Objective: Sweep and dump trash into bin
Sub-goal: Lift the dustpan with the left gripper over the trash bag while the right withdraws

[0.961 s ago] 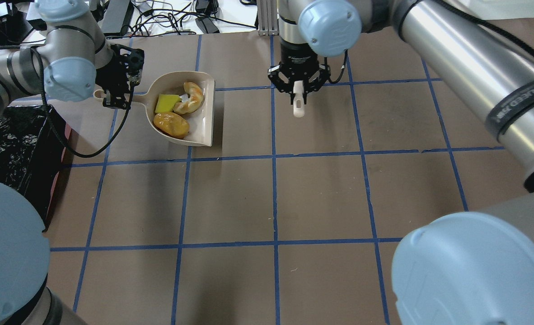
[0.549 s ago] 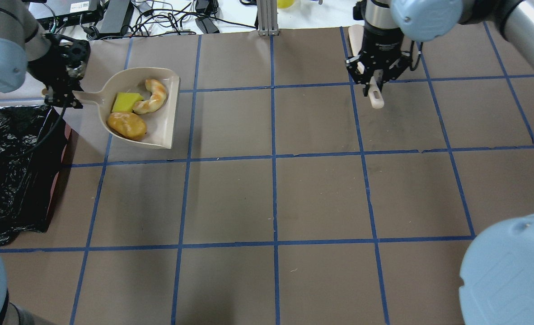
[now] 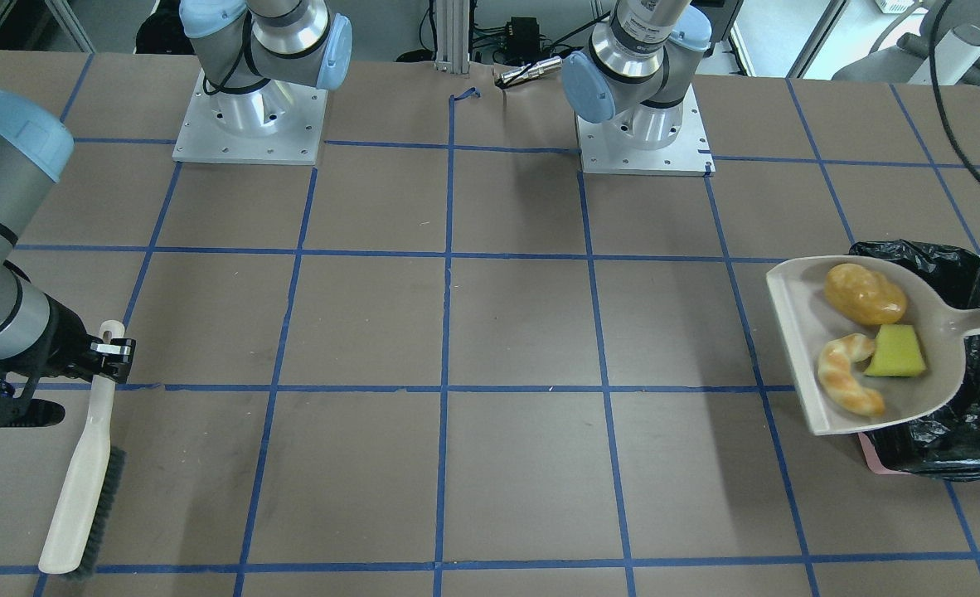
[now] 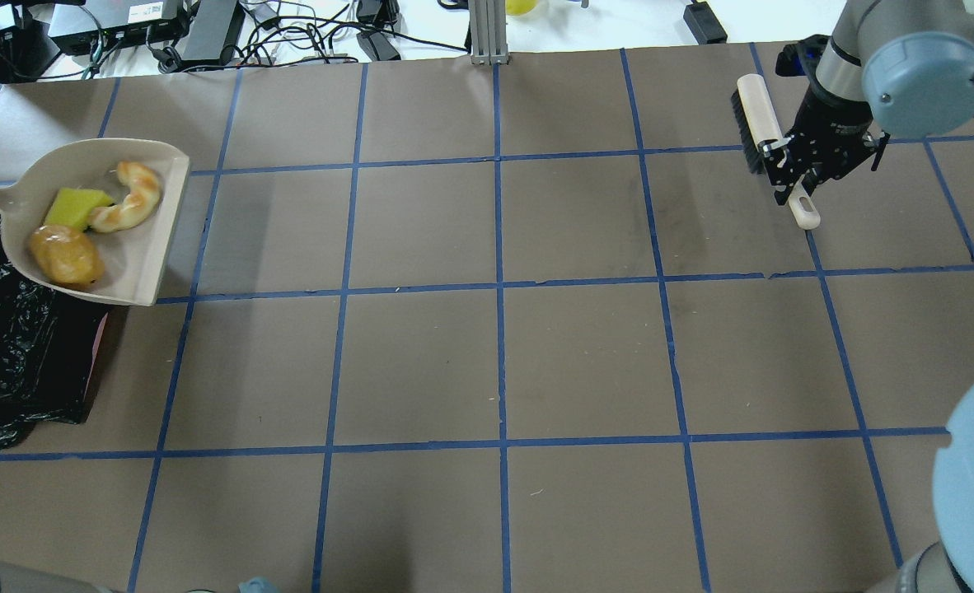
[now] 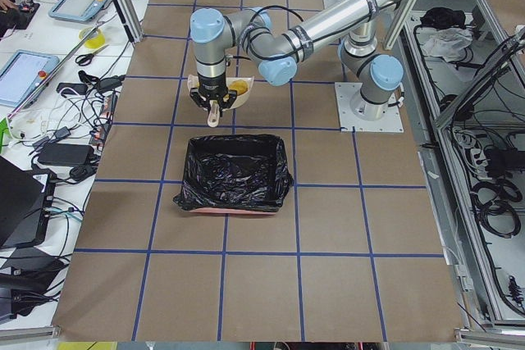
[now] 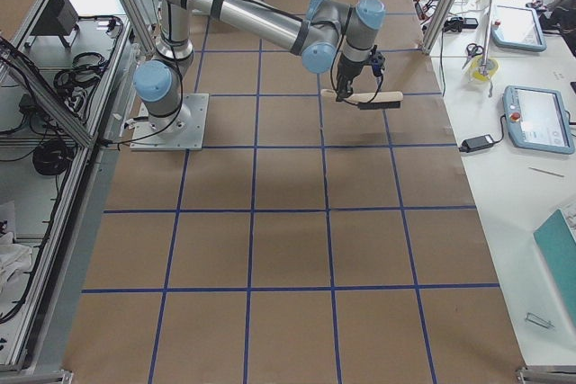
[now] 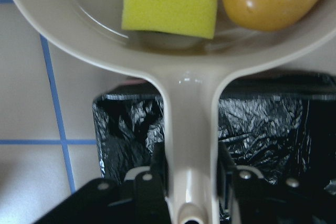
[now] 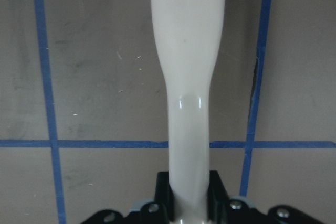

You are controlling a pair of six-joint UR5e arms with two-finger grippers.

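My left gripper [image 7: 190, 184] is shut on the handle of the beige dustpan [image 4: 145, 247] and holds it level by the black-bagged bin [image 4: 9, 346]; the pan overlaps the bin's inner edge. In the pan lie the golden-brown potato lump [image 4: 65, 255], the croissant piece [image 4: 128, 198] and the yellow wedge [image 4: 75, 207]. In the front view the pan [image 3: 797, 332] holds the potato [image 3: 865, 294], croissant [image 3: 846, 373] and wedge [image 3: 896, 352] beside the bin [image 3: 954, 423]. My right gripper [image 4: 798, 183] is shut on the handle of a brush [image 4: 755, 115] at the far right.
The brown table [image 4: 495, 354] has a blue tape grid. The brush [image 3: 84, 481] lies low over the table in the front view. Cables and boxes [image 4: 207, 33] sit beyond the far edge. The arm bases [image 3: 249, 124] stand at the robot's side.
My left gripper carried the loaded dustpan left to the bin and left the overhead view. My right gripper carried the brush far to the right.
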